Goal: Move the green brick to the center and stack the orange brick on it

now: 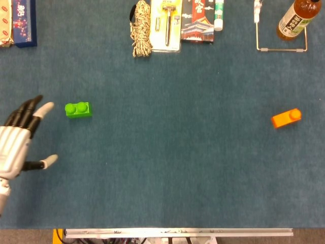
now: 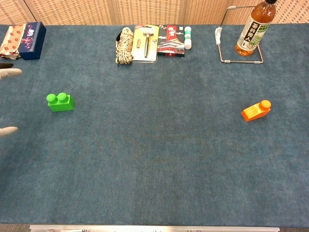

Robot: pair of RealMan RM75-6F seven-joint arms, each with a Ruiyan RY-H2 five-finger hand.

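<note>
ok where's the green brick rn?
In the head view the green brick sits on the left of the blue mat, untouched, just right of the open left robot hand.

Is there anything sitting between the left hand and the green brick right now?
Nothing visible does. The open left hand is apart from the green two-stud plastic brick, with only bare blue felt table cover between them.

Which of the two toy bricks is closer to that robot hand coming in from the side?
The green brick. It sits just beyond the fingertips of the left robot hand, while the orange brick lies far across the table.
</note>
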